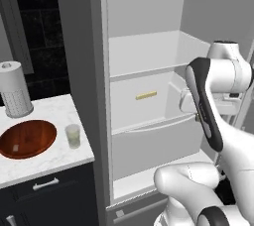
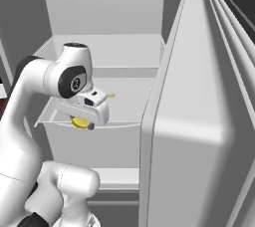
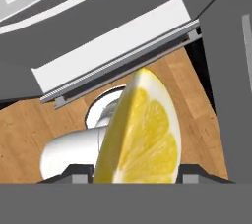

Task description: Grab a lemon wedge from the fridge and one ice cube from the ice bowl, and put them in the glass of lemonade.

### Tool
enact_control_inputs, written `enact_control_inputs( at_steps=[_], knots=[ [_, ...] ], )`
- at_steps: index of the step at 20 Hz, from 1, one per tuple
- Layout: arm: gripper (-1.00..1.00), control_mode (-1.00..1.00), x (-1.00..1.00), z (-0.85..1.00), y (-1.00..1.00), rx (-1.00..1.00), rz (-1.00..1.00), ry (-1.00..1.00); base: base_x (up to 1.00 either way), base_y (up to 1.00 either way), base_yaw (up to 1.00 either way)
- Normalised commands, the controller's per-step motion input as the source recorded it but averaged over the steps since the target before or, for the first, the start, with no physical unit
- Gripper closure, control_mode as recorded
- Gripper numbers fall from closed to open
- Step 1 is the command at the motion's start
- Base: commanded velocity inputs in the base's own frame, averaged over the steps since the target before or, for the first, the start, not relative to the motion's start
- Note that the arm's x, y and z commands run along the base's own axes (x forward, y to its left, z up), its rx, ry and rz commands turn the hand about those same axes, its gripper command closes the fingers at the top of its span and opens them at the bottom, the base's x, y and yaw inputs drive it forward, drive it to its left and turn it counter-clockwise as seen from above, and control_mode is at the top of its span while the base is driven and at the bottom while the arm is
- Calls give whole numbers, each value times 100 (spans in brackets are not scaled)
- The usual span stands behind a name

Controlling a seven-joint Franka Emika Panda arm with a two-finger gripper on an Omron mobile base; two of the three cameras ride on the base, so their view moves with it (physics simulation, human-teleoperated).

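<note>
A bright yellow lemon wedge (image 3: 140, 134) sits between my gripper's (image 3: 135, 175) two fingertips, and the gripper is shut on it. In the right base view the lemon wedge (image 2: 78, 122) peeks out under the hand, in front of the drawer of the open fridge (image 2: 104, 32). Wooden floor shows beneath the wedge in the hand view, so it hangs in the air. On the counter left of the fridge (image 1: 144, 51) stand the reddish-brown ice bowl (image 1: 27, 138), with a pale ice cube (image 1: 16, 147) in it, and the glass of lemonade (image 1: 73, 136).
A thin tan-yellow bar (image 1: 146, 95) lies on the middle fridge shelf. The open fridge door (image 2: 199, 121) stands close on the arm's right. A white perforated paper-towel cylinder (image 1: 15, 91) stands behind the bowl on the marble counter (image 1: 54, 163).
</note>
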Motion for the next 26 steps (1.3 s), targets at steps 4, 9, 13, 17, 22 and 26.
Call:
enact_control_inputs(
  at_steps=[4, 9, 13, 17, 22, 26],
  knots=[
    [100, -100, -52, -11, 1, 1, 0, 0, 0, 0, 0],
    [100, 100, 0, 0, 0, 0, 0, 0, -99, 47, 0],
    [100, 100, 0, 0, 0, 0, 0, 0, -72, 100, -2],
    [100, 100, 0, 0, 0, 0, 0, 0, -31, 100, -7],
    [100, 100, 0, 0, 0, 0, 0, 0, 4, 100, -8],
    [100, 100, 0, 0, 0, 0, 0, 0, 42, 100, -11]
  ],
)
